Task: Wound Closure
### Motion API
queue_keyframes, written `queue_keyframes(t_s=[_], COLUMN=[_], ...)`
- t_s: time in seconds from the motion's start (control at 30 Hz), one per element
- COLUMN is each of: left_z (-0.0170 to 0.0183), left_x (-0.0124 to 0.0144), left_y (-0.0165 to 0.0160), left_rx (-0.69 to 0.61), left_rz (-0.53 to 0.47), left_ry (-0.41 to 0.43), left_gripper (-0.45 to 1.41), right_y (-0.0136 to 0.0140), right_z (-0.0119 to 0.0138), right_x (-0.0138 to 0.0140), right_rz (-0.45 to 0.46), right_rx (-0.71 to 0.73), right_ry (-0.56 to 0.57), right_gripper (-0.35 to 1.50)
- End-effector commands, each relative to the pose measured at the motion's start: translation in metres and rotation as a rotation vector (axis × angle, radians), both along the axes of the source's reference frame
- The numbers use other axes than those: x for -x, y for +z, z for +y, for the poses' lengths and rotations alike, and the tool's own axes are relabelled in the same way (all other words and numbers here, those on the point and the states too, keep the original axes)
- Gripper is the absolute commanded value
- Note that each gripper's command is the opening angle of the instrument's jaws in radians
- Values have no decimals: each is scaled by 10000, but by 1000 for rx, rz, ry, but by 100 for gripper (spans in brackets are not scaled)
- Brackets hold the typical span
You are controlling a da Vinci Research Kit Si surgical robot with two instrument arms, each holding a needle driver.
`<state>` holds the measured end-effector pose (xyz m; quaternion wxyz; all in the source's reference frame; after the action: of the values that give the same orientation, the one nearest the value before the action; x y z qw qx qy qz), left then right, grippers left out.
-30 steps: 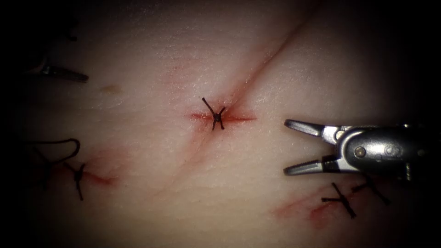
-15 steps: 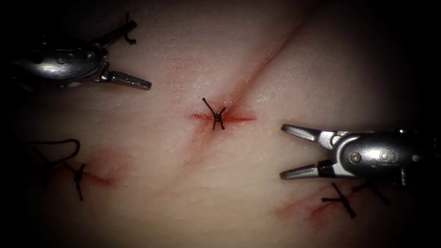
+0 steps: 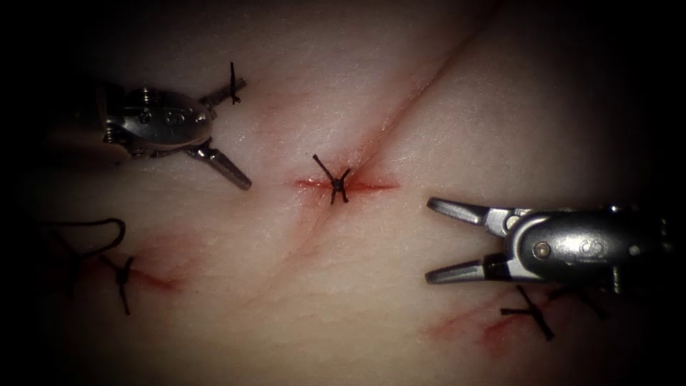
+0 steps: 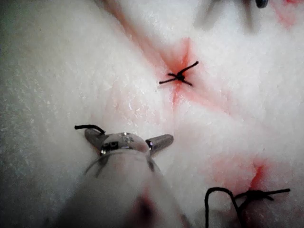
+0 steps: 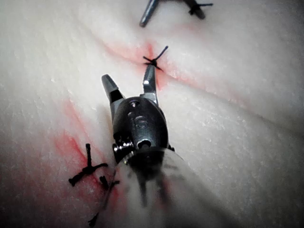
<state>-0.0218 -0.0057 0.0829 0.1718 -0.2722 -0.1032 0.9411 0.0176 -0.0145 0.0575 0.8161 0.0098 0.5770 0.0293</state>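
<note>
The tissue (image 3: 371,286) lies under both tools, its cut (image 3: 421,93) running from far right down toward near left, and a tied knot (image 3: 334,182) with short cut ends sits right on it at the middle, in a patch of red fluid (image 3: 371,184). Another knot (image 3: 121,275) lies near left with a loose loop of thread (image 3: 100,225) beside it, and a third knot (image 3: 532,312) lies near right. No needle can be made out in these views.

Left of the cut, the left tool (image 3: 229,129) has swung in over the last second with its jaws spread wide; a scrap of thread (image 3: 232,75) clings at its far jaw tip, but it grasps nothing firmly as far as can be seen. To the right of the cut, the right tool (image 3: 439,239) hangs just beside the middle knot, jaws parted and empty, likely kept clear so the stitch stays in sight.
</note>
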Motion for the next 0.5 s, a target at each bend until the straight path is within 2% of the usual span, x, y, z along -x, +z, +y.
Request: queue_keyframes(t_s=[0.03,0.2,0.33,0.5], left_z=[-7,-13,-19,-25], left_x=[-3,-45,-78,-98], left_y=[14,15,-3,-32], left_rx=[4,57,59,29], left_rz=[48,183,215,216], left_ry=[19,53,66,58], left_gripper=[136,140,140,140], right_y=[5,5,6,6], right_z=[-6,-5,-4,-3], right_x=[-6,-6,-7,-10], right_rz=[0,-5,-4,-7], right_rx=[-2,-4,-11,-12], right_ry=[-6,-10,-8,-12], right_gripper=[140,138,138,138])
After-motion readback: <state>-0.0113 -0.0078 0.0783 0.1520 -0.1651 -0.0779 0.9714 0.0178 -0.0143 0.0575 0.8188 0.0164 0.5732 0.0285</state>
